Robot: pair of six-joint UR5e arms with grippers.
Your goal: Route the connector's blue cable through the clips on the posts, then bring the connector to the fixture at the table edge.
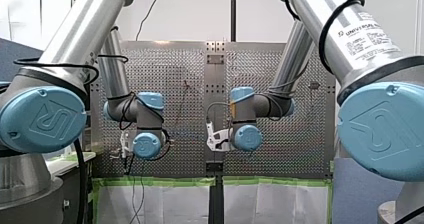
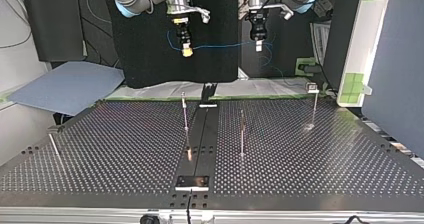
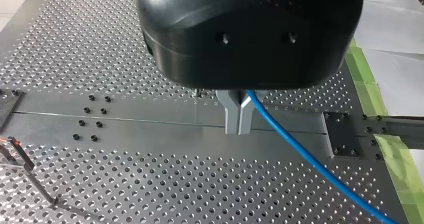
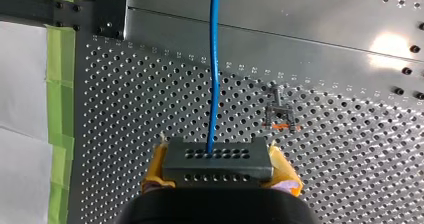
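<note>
While aloft, connector [image 4: 218, 160] in R gripper [image 4: 220, 168], cable [image 4: 215, 59] in L gripper [image 3: 239, 121]

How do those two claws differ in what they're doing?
My left gripper has bare metal fingers; my right gripper has yellow pads. The left pinches the thin blue cable; the right clamps the grey connector. Both are shut, held above the table, joined by that cable.

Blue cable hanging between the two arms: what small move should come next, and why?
My right gripper holds the connector, my left gripper pinches the blue cable, and the span hangs above the table, in no clip yet. So probably lower both arms toward the posts, with the cable stretched.
</note>
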